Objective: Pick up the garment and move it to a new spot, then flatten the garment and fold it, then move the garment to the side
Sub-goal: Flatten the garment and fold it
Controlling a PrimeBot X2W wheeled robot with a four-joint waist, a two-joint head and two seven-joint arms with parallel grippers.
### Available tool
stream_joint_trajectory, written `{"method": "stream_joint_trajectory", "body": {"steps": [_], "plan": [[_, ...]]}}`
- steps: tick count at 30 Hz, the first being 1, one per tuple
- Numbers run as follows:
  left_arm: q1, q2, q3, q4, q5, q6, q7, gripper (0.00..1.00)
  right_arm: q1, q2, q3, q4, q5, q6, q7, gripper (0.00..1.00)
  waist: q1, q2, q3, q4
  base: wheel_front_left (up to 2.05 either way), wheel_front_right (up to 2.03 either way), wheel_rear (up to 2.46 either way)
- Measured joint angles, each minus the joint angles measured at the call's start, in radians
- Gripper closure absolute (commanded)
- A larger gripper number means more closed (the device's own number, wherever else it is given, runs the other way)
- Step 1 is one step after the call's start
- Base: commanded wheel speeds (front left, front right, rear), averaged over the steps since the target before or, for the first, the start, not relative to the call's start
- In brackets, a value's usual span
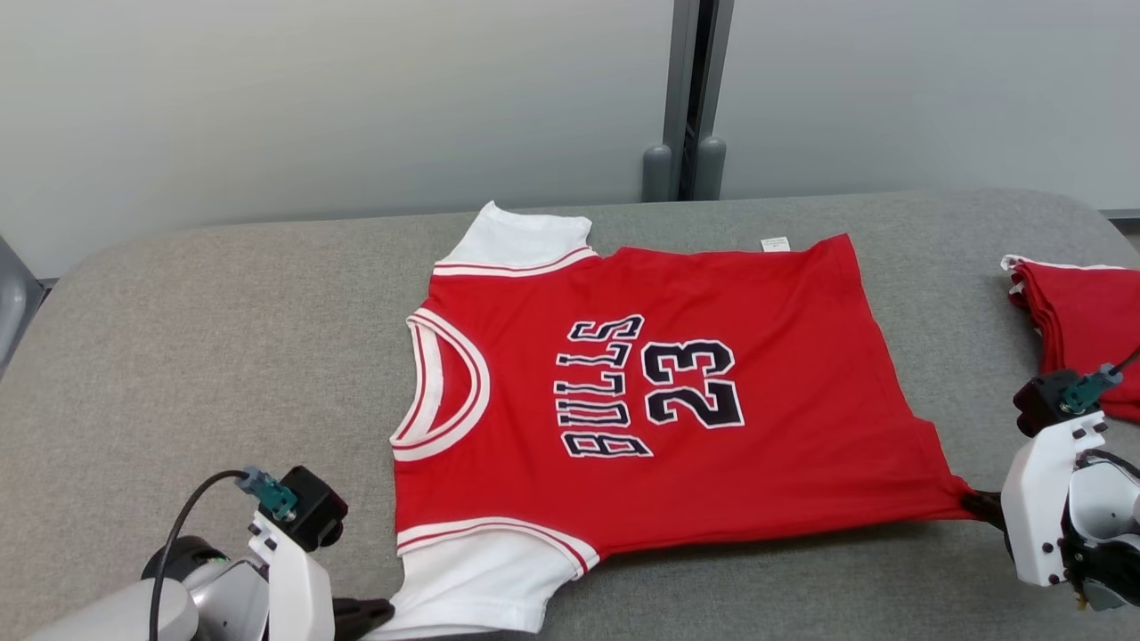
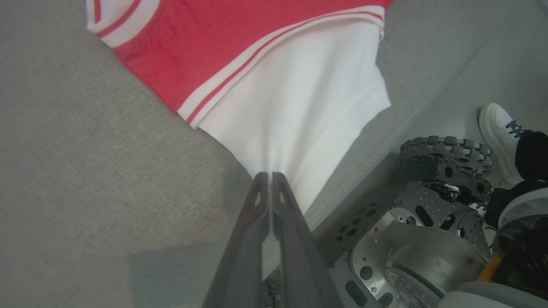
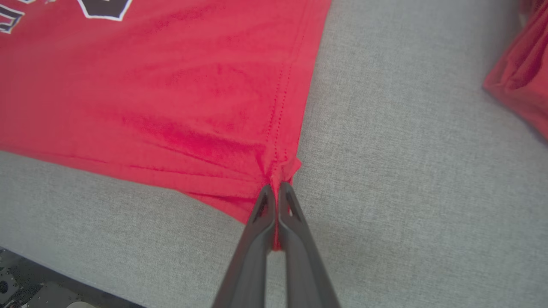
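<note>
Your left gripper (image 1: 363, 616) is closed tight on the jersey's (image 1: 784, 401) white sleeve (image 1: 481, 579) at the table's (image 1: 205, 356) near edge. The jersey lies flat mid-table, print up, and your right gripper (image 1: 978, 506) is pinched closed on its red hem corner (image 1: 948, 497).

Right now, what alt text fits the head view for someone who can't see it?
A red Bulls 23 jersey lies flat on a grey table, collar to the left. The left gripper pinches its near white sleeve and the right gripper its near hem corner; another red garment sits at the right edge.
</note>
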State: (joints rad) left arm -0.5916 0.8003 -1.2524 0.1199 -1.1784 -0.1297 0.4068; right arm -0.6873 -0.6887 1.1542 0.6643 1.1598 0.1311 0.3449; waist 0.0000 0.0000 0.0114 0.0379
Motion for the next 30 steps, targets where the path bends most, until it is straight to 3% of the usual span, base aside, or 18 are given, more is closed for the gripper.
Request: {"method": "stream_joint_trajectory", "body": {"steps": [15, 24, 30], "plan": [[0.092, 0.082, -0.011, -0.222, -0.083, 0.025, 0.109, 1.0, 0.048, -0.081, 0.01, -0.101, 0.155, 0.0, 0.172, 1.0, 0.0, 0.0, -0.031, -0.002, 0.0, 0.0, 0.0], [0.069, 0.07, 0.081, -0.249, -0.15, 0.078, 0.045, 1.0, 0.016, -0.082, -0.027, -0.125, 0.141, 0.0, 0.157, 1.0, 0.0, 0.0001, 0.02, -0.005, 0.0, 0.0, 0.0], [0.007, 0.046, 0.151, -0.219, -0.19, 0.078, 0.013, 1.0, -0.049, -0.061, -0.071, -0.117, 0.133, 0.0, 0.138, 1.0, 0.0, 0.0001, 0.085, -0.004, 0.0, 0.0, 0.0]]}}
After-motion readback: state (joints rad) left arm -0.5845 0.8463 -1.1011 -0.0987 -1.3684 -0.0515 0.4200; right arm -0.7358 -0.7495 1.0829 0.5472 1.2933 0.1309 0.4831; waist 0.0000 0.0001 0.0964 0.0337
